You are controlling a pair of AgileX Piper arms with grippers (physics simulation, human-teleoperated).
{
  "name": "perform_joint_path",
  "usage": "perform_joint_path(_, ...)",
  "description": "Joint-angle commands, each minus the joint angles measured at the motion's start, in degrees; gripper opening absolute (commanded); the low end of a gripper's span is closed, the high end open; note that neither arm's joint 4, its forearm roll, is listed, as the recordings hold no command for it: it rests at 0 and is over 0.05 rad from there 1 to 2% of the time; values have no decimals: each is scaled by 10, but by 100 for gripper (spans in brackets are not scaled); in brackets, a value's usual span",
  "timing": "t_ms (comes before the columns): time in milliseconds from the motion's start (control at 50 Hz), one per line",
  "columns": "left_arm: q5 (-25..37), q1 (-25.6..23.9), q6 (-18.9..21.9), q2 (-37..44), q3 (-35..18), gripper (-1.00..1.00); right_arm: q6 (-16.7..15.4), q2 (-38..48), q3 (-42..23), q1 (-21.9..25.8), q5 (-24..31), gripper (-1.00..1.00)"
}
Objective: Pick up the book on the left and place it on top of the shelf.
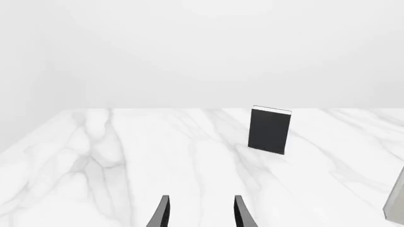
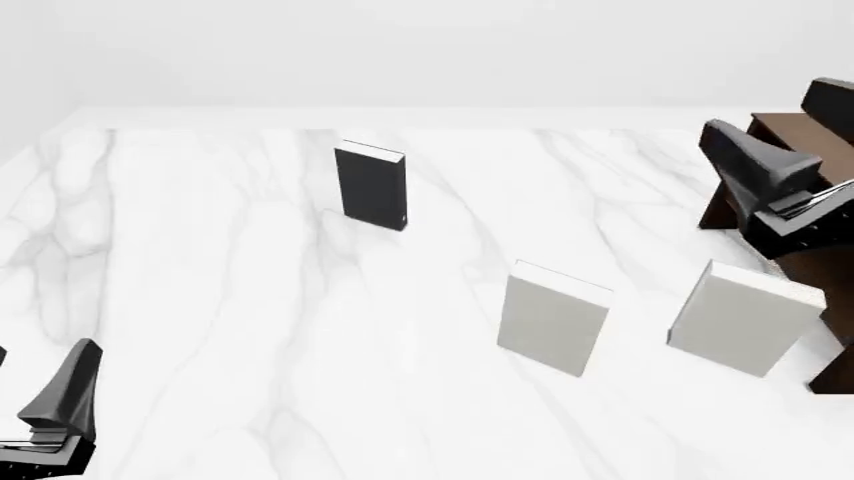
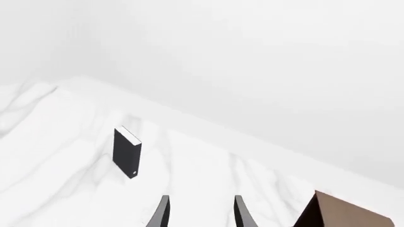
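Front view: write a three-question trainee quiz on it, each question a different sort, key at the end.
1. True or false: the black book stands upright on the table.
2. How many light grey books stand nearer the camera than it?
3. The shelf sits at which side: A left, B right, C centre?

Key: 1 true. 2 two, the middle grey book and the right grey book. 3 B.

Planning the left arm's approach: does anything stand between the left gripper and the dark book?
Nothing visible does. In the left wrist view only bare marble table lies between the open left gripper and the upright dark book. The two grey books stand off to the right.
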Motion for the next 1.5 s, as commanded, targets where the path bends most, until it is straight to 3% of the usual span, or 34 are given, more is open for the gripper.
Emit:
perform_joint_path(20,0,0,0,0,0,100,-8,87,-43,21,-9,100)
perform_joint_path(100,0,0,0,0,0,100,-12,108,-44,40,-13,100)
perform_joint_path(320,0,0,0,0,0,100,-5,168,-60,36,-43,100)
perform_joint_path(340,0,0,0,0,0,100,16,174,-63,38,-43,100)
perform_joint_path(960,0,0,0,0,0,100,15,311,-100,64,-114,100)
perform_joint_path(1160,0,0,0,0,0,100,23,387,-139,79,-148,100)
perform_joint_path(1180,0,0,0,0,0,100,34,470,-174,91,-179,100)
perform_joint_path(1500,0,0,0,0,0,100,37,522,-215,90,-181,100)
